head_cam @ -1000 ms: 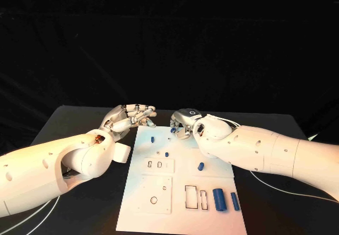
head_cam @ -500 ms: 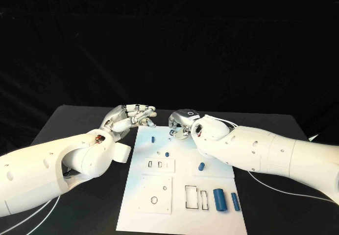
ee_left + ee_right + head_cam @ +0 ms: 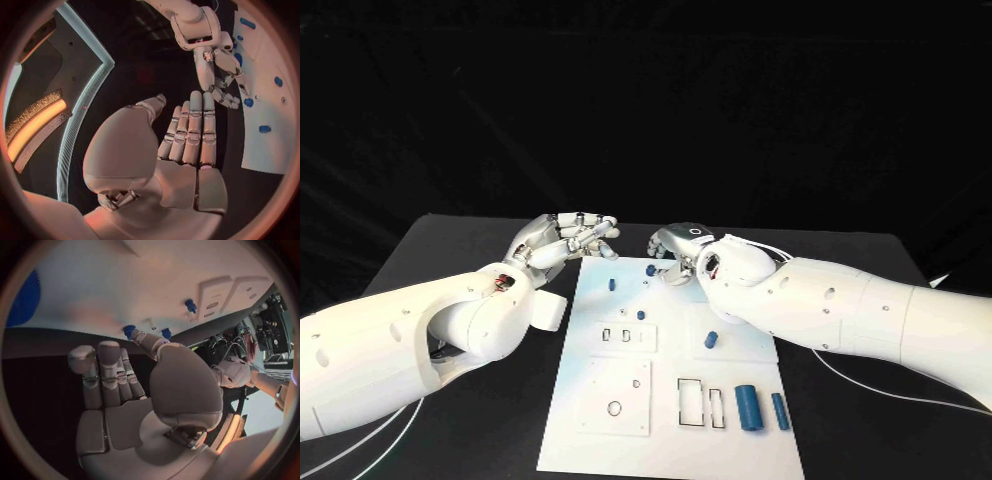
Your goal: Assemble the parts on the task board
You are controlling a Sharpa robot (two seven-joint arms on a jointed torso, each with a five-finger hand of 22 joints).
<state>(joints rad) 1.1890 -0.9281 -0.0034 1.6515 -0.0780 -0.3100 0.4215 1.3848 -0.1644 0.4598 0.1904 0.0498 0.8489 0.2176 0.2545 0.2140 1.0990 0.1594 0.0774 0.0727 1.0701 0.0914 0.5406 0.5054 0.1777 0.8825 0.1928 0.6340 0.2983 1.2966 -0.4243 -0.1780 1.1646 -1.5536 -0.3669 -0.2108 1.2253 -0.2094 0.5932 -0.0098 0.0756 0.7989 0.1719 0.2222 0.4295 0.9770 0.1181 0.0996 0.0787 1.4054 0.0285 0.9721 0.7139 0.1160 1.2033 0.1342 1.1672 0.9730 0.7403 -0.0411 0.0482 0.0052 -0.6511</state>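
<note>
Task board (image 3: 668, 400): white plate lay mid-desk (image 3: 459, 250); no legible writing.
Parts: blue cylinders (image 3: 749, 407) near its right front corner; small pegs (image 3: 612, 285) toward the far end.
Right robot hand (image 3: 678, 250): fingertips at a far peg (image 3: 651, 270); grasp unclear.
Left robot hand (image 3: 567, 238): fingers curled, empty, beside the board's far left corner.
</note>
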